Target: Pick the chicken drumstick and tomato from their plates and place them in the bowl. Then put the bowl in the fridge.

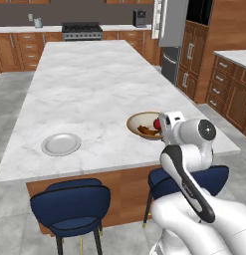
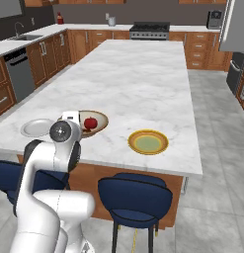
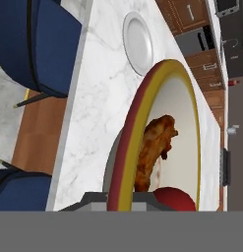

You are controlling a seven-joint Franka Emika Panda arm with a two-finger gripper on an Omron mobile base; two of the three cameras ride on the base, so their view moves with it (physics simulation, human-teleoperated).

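Counts, relative to the island: 1 bowl held by the gripper above its near edge, holding 1 drumstick and 1 tomato. 2 plates on the island: 1 grey plate, 1 yellow plate, one to each side of the bowl. 2 stools tucked under the near edge. 1 stove and 1 fridge beyond the island's far end.

You see the bowl near the island's front edge, holding the reddish-brown chicken drumstick lying flat and the glossy red tomato beside it. The grey plate and yellow-rimmed plate flank it. The fridge stands beyond the island's far right corner.
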